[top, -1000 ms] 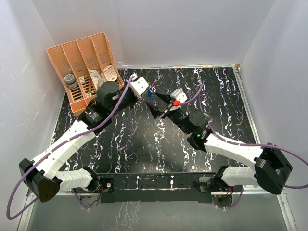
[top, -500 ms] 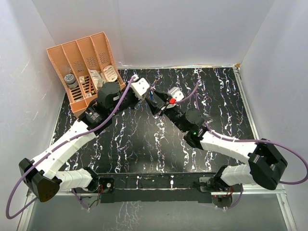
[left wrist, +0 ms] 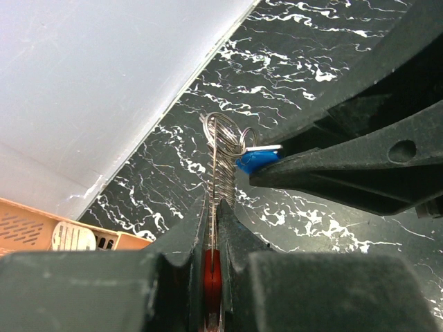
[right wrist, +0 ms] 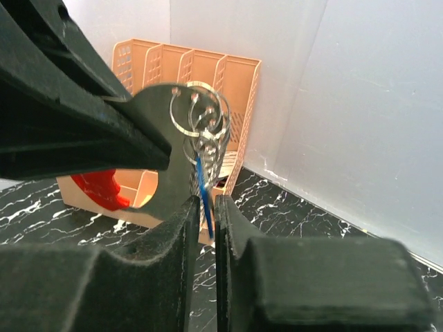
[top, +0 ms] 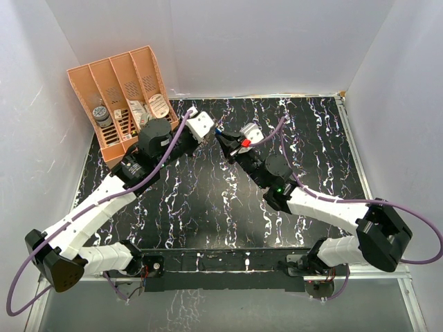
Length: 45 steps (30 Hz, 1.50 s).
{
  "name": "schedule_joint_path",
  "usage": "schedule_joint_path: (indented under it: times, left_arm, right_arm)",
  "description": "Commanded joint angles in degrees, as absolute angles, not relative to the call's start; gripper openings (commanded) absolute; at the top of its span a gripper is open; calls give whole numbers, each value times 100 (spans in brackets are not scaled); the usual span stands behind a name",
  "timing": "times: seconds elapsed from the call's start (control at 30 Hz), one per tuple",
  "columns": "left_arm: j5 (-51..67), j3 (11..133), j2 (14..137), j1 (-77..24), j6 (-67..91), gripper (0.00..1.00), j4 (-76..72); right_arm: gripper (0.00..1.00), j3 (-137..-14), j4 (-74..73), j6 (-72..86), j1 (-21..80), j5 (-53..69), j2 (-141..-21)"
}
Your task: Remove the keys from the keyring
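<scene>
- Our left hand (left wrist: pixel 216 211) clamps the keyring (left wrist: pixel 221 149) by its red fob, aloft just right of the rack (top: pixel 118 90).
- Our right hand (right wrist: pixel 206 204) pinches a blue key (right wrist: pixel 202 185) on that ring.

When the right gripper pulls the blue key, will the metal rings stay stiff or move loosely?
Probably loosely: the metal rings are several thin linked loops, so they should swing and twist. The blue key looks thin and small, so it may slip from the right gripper.
</scene>
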State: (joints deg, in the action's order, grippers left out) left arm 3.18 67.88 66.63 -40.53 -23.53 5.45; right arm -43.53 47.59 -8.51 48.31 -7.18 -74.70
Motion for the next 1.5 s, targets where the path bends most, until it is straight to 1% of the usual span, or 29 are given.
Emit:
schedule_joint_path:
  times: [0.0,0.1,0.2,0.47,0.7,1.0,1.2,1.33,1.4,1.47]
  left_arm:
    - [-79,6880,6448,-4087,-2491,0,137]
    - [-208,7032,6560,-4081,-2549,0,190]
    - [-245,7122,6617,-4087,-2521,0,198]
    - [-488,7099,6542,-4092,-2505,0,245]
    - [-474,6937,6440,-4086,-2406,0,228]
    - [-466,6864,6372,-4093,-2347,0,211]
    - [-471,6851,6329,-4092,-2321,0,234]
    - [-609,6709,6293,-4095,-2299,0,210]
    - [-696,6566,6254,-4090,-2294,2,116]
    - [-779,6440,6219,-4087,-2281,9,6]
  right_arm:
    - [10,-4650,4670,-817,4843,-752,-7400]
    - [0,-4619,4470,-858,4843,-890,-7329]
    - [0,-4530,4345,-984,4843,-1045,-7172]
    - [0,-4470,3902,-1367,4843,-1923,-6572]
    - [0,-4931,3088,-1676,4843,-2101,-6336]
    - [0,-4639,3397,-1841,4843,-1950,-6087]
    - [0,-4822,3133,-1812,4843,-1997,-6205]
    - [0,-5023,2823,-2088,4841,-2185,-6245]
    - [0,-5146,2607,-2308,4843,-2301,-6269]
    - [0,-5425,2171,-2512,4843,-2435,-6318]
